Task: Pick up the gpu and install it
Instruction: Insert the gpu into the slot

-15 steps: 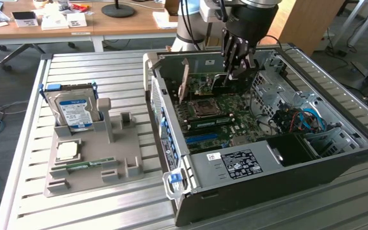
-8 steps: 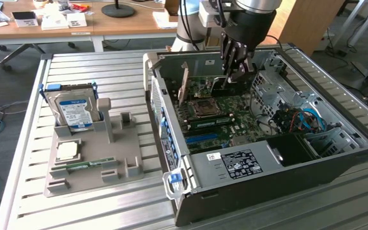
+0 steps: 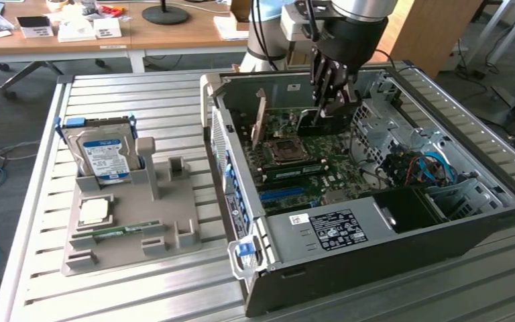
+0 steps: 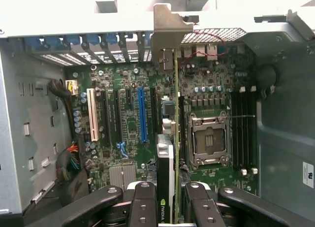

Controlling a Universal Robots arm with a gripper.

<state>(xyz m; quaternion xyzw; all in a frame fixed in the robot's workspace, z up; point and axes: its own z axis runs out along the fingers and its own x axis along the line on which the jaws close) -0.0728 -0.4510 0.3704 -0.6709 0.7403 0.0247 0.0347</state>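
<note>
My gripper (image 3: 327,107) reaches down into the open computer case (image 3: 472,221) and is shut on the gpu (image 3: 262,124). The card stands on edge over the green motherboard (image 3: 329,171). In the wrist view the gpu (image 4: 175,113) runs as a thin green edge from between my black fingers (image 4: 145,202) to its silvery bracket (image 4: 170,22) at the case's rear slot openings. It lies between the blue expansion slot (image 4: 142,113) and the CPU socket (image 4: 209,141). Whether its lower edge sits in a slot I cannot tell.
On the slatted table at the exterior view's left, a grey holder (image 3: 163,221) carries a silver hard drive (image 3: 105,155), a square chip (image 3: 94,211) and a memory stick (image 3: 123,231). Metal case walls and cables (image 3: 432,168) close in around the board. A cluttered desk (image 3: 150,33) stands behind.
</note>
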